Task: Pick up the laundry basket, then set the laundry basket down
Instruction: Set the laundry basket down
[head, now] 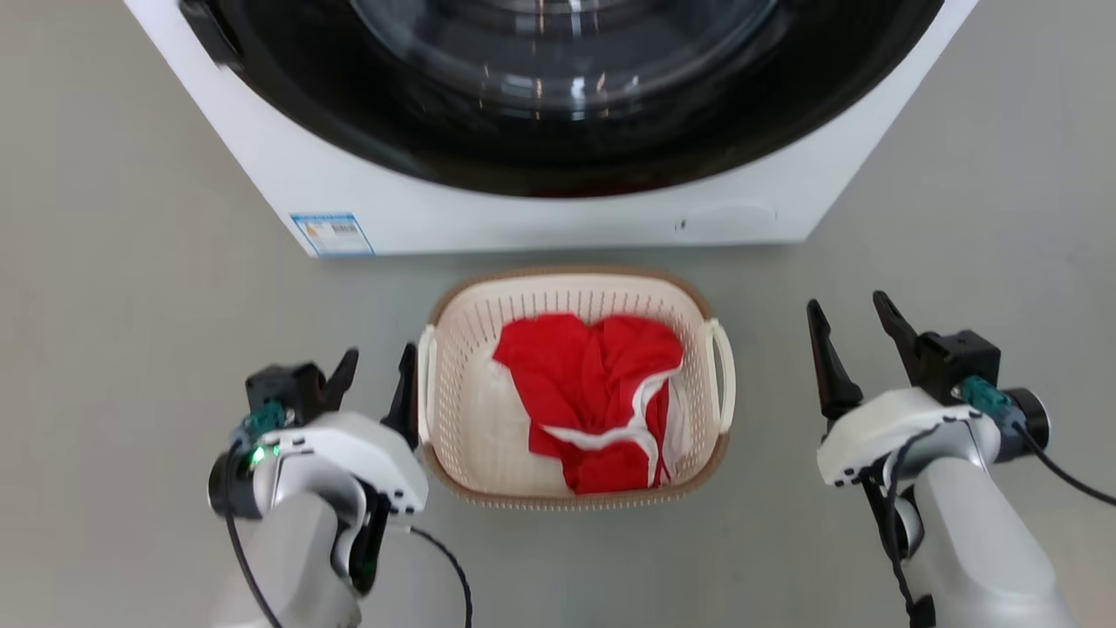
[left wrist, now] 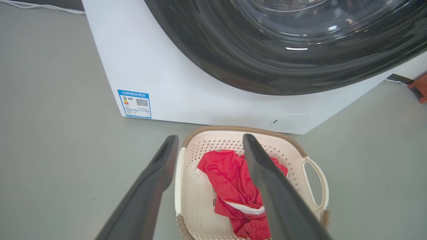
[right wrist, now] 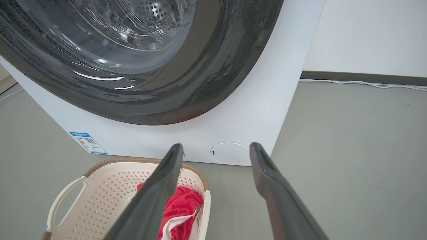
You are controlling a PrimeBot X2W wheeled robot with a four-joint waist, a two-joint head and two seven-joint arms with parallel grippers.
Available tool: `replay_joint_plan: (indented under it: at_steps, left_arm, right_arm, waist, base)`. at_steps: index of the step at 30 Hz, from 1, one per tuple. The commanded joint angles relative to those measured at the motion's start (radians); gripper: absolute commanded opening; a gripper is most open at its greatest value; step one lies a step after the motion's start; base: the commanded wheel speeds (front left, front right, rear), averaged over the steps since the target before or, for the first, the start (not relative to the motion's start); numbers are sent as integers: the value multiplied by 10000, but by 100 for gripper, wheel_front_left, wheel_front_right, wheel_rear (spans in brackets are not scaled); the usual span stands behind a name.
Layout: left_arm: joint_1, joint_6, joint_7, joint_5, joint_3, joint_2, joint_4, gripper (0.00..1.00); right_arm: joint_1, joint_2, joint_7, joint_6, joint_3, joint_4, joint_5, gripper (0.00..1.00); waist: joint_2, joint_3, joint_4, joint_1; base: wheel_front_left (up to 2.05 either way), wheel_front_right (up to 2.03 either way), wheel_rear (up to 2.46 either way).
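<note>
The laundry basket sits on the grey floor just in front of the washing machine, cream with a brown rim and white loop handles, holding a red garment. My left gripper is open right beside the basket's left handle; in the left wrist view its fingers straddle the left rim, with the basket below. My right gripper is open and empty, a hand's width to the right of the right handle. The right wrist view shows that gripper to the right of the basket.
The white front-loading washing machine with its dark round door stands directly behind the basket. A white cable runs along the wall base at the right. Bare grey floor lies on both sides and in front of the basket.
</note>
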Motion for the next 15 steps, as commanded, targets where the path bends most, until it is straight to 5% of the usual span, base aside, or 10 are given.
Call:
replay_joint_plan:
  at_steps: [1, 15]
  left_arm:
    - [261, -85, -63, 124, 336, 144, -259, 100]
    - [2142, -62, -63, 409, 901, 57, -1263, 100]
  right_arm:
    - [242, 57, -136, 60, 130, -327, -170, 100]
    - [2107, 57, -137, 60, -203, -1789, -514, 100]
  waist:
    - [-1, -699, 111, 0]
    - [-1, -2686, 182, 0]
  base:
    - [0, 0, 0]
    - [0, 0, 0]
